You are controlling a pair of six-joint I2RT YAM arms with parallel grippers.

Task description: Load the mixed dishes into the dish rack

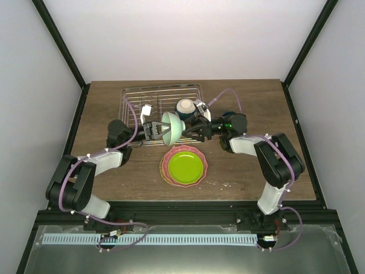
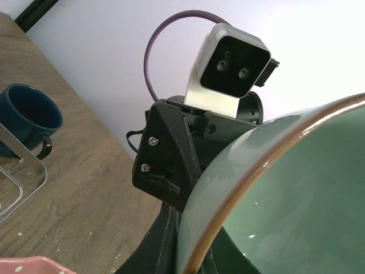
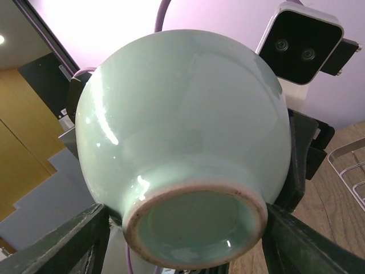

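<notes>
The pale mint bowl hangs on its side in the air over the front edge of the dish rack, held by my left gripper. My left gripper is shut on its brown rim. My right gripper is closing on the bowl's foot ring, one finger on each side. The cream bowl sits in the rack. The lime-green plate lies on the pink scalloped plate in front of the rack. The dark blue mug stands right of the rack and also shows in the left wrist view.
The rack takes up the back middle of the wooden table. A rack wire and the pink plate's edge show in the left wrist view. The rack's corner shows in the right wrist view. Black frame posts stand at the back corners.
</notes>
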